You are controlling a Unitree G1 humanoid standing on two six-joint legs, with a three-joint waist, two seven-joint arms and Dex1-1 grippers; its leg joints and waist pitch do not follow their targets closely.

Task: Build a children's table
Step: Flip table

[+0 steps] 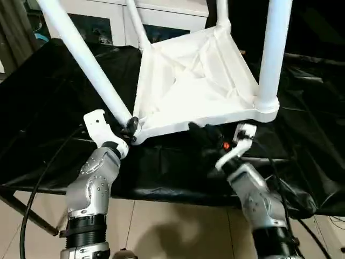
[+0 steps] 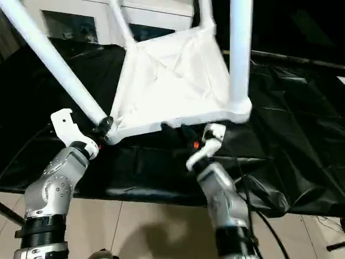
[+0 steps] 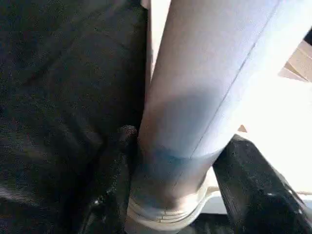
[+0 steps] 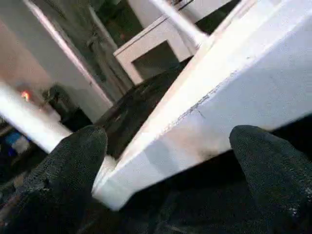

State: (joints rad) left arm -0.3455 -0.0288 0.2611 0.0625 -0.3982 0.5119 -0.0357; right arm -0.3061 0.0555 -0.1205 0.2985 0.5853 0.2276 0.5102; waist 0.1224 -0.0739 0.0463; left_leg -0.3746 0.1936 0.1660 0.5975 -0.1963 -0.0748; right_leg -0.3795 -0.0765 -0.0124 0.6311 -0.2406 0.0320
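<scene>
While ribbed underside up, white plastic children's table [image 1: 194,81] shows tapered tube legs [image 1: 81,54].

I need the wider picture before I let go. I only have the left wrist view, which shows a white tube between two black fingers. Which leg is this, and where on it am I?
Observer: The left gripper is closed on the near-left leg at its base, right at the corner socket of the upturned tabletop.
Operator: Are the other legs in?
Observer: Yes, three more stand in their sockets: the near-right leg and the two far legs.
Operator: Where's my right arm?
Observer: The right gripper is at the tabletop's near edge, its fingers open, over the black-draped table.
</scene>
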